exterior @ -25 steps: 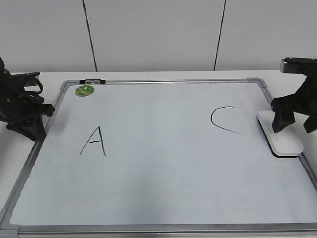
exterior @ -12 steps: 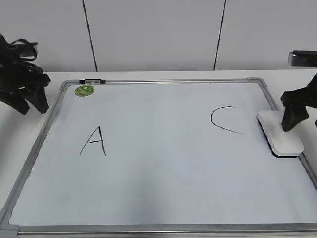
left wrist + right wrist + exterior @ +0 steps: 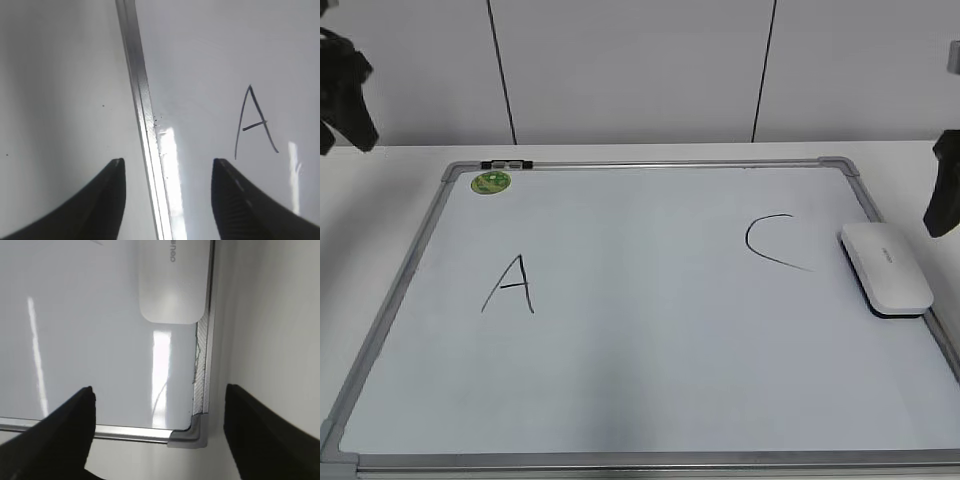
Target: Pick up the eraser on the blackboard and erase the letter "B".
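The white eraser (image 3: 885, 268) lies flat on the blackboard (image 3: 650, 165) by its right rim, just right of the "C" (image 3: 775, 243); it also shows in the right wrist view (image 3: 172, 285). No letter "B" is visible; only the "A" (image 3: 510, 285) and the "C" are on the board. My right gripper (image 3: 945, 195) hangs open and empty above the table, right of the eraser; its jaws (image 3: 160, 389) frame the board's corner cap (image 3: 192, 435). My left gripper (image 3: 342, 95) is raised at the far left, open and empty (image 3: 167, 161), above the board's left rim (image 3: 140, 100).
A green round sticker (image 3: 491, 182) and a small black clip (image 3: 507, 164) sit at the board's top left. The "A" shows in the left wrist view (image 3: 255, 122). White table surrounds the board; a panelled wall stands behind.
My right gripper has lifted off the eraser and moved up and right; the eraser stays where it lay. My left gripper has risen up and to the left, away from the board's rim.
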`<action>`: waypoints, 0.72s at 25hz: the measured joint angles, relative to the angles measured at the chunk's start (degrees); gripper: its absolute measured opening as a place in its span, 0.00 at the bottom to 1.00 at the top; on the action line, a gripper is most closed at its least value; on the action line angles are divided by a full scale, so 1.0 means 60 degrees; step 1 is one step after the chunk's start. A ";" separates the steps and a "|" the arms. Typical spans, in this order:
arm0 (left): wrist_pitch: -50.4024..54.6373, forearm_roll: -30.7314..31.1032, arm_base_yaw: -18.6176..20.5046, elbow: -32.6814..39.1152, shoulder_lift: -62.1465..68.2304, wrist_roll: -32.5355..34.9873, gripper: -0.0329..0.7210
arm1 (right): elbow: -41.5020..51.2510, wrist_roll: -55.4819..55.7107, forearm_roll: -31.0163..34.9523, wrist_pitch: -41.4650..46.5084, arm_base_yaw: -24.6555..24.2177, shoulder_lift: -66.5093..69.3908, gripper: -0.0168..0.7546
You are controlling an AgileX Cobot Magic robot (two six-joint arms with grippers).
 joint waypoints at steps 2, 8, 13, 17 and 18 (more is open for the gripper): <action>0.0000 0.0000 0.0000 0.0090 -0.0517 -0.0088 0.57 | 0.0000 0.0000 0.0206 0.0102 0.0000 -0.0260 0.79; 0.0033 0.0000 0.0000 0.0934 -0.2452 -0.0161 0.56 | 0.0000 0.0000 0.0392 0.0155 0.0000 -0.1137 0.79; 0.0075 0.0142 0.0000 0.2344 -0.4051 -0.0184 0.56 | 0.0000 0.0000 0.0413 0.0217 0.0000 -0.2234 0.79; 0.0093 0.0382 0.0000 0.3795 -0.5481 -0.0184 0.56 | 0.0041 0.0000 0.0434 0.0303 0.0000 -0.3225 0.79; 0.0093 0.0404 0.0000 0.4147 -0.5965 -0.0184 0.56 | 0.0086 0.0000 0.0457 0.0308 0.0000 -0.3561 0.79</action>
